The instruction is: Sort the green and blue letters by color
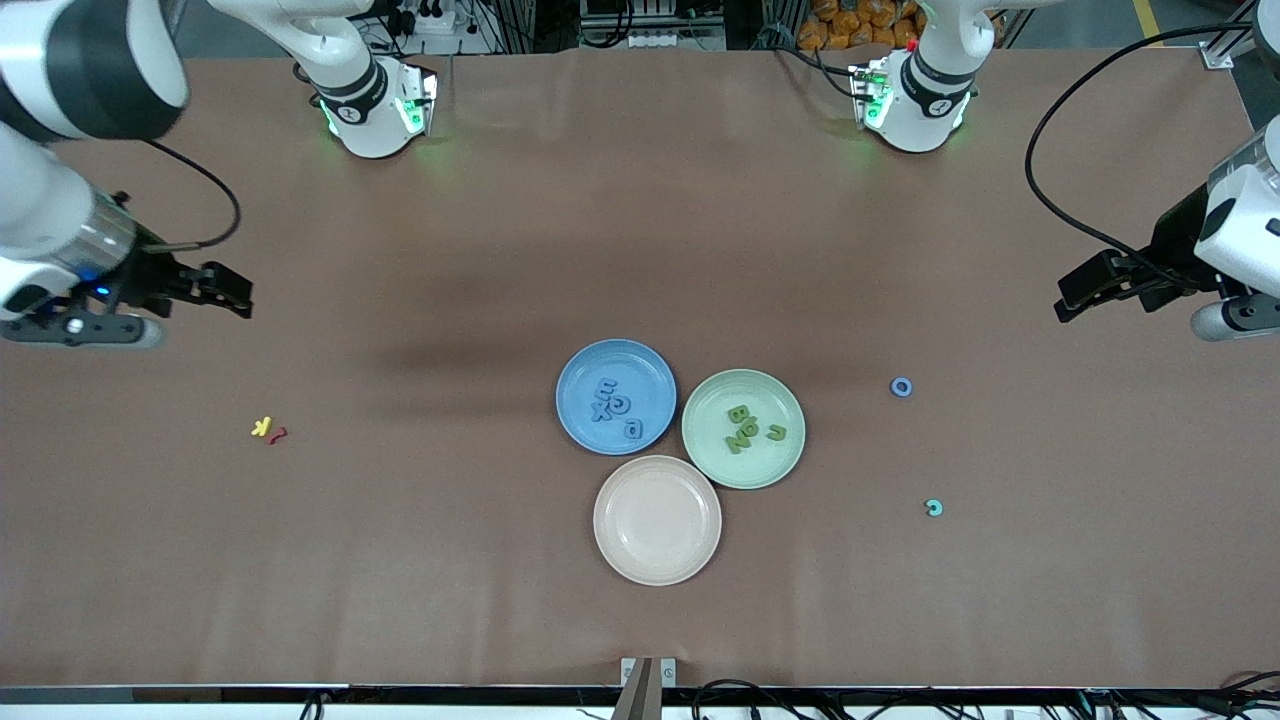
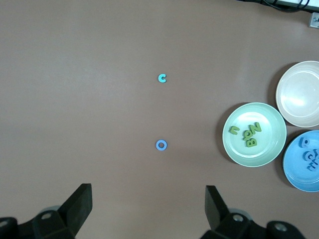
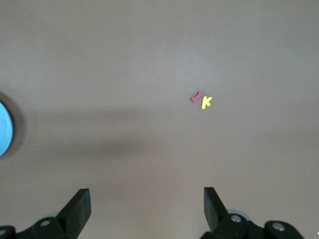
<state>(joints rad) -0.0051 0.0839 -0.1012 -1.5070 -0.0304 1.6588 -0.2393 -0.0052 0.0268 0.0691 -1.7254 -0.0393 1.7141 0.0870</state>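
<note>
Several blue letters (image 1: 612, 404) lie in the blue plate (image 1: 575, 375). Several olive green letters (image 1: 745, 428) lie in the green plate (image 1: 770, 465). A blue letter O (image 1: 901, 387) and a teal letter C (image 1: 933, 508) lie loose on the table toward the left arm's end; both show in the left wrist view, the O (image 2: 161, 145) and the C (image 2: 162, 78). My left gripper (image 1: 1068, 297) is open and empty, up over bare table at its end. My right gripper (image 1: 243, 296) is open and empty over bare table at its end.
An empty white plate (image 1: 657, 520) sits nearer to the front camera, touching the other two plates. A yellow letter K (image 1: 262, 427) and a red squiggly letter (image 1: 279, 434) lie together toward the right arm's end, also in the right wrist view (image 3: 206, 102).
</note>
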